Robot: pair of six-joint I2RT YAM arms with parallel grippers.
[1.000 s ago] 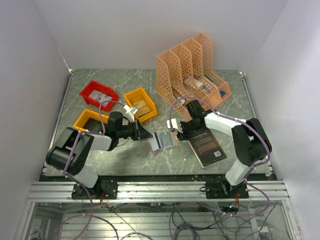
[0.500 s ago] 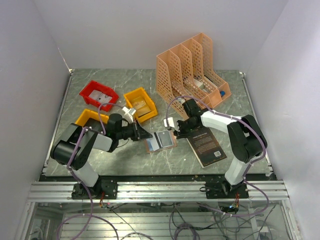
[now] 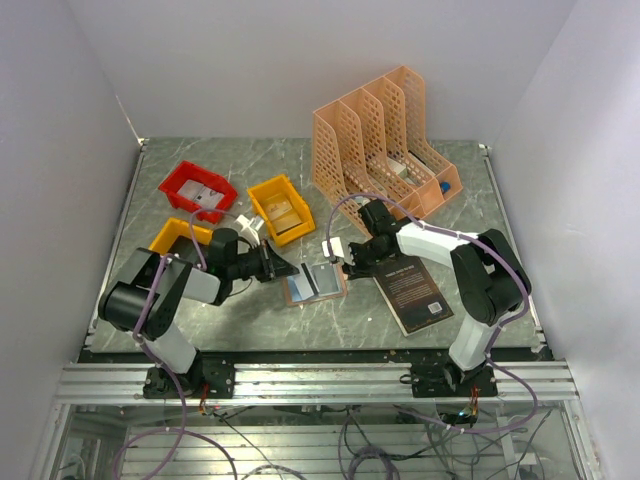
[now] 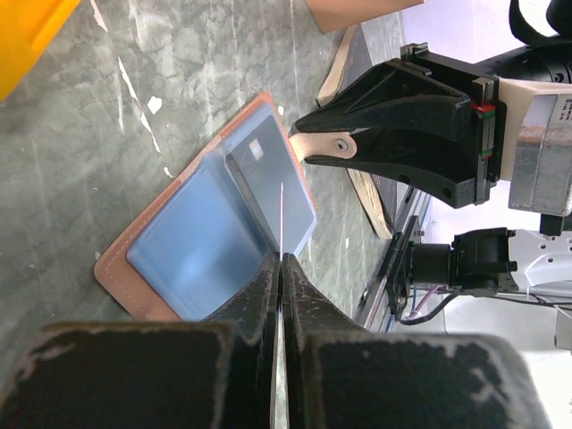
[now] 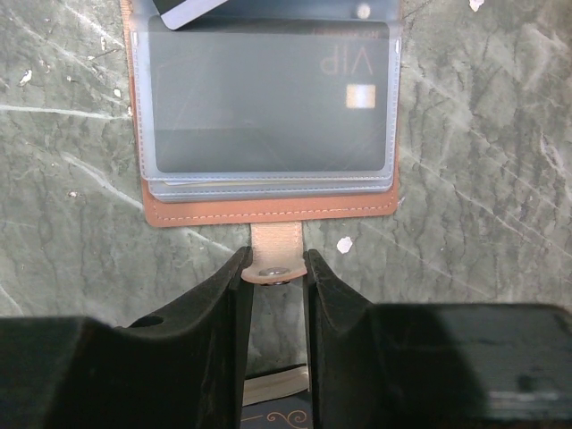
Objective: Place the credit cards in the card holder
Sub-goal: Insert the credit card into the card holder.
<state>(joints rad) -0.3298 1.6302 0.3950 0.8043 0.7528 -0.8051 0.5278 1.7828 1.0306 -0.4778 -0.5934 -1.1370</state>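
Observation:
The salmon-pink card holder (image 3: 313, 282) lies open on the table, its pale blue inner faces (image 4: 206, 241) up. A dark card marked VIP (image 5: 268, 98) sits in its clear pocket. My left gripper (image 4: 281, 259) is shut on a thin credit card (image 4: 282, 214), seen edge-on, whose far end reaches over the holder's middle fold. From the other side, my right gripper (image 5: 275, 264) is shut on the holder's snap tab (image 5: 275, 241), low on the table. In the top view the left gripper (image 3: 290, 268) and the right gripper (image 3: 347, 266) face each other across the holder.
A black book (image 3: 415, 290) lies right of the holder, under the right arm. The peach lattice file organizer (image 3: 385, 140) stands at the back. A red bin (image 3: 197, 190) and two yellow bins (image 3: 280, 208) (image 3: 180, 238) sit at the back left.
The right gripper's jaws have closed on the snap tab. The holder and both grippers have shifted a little to the left.

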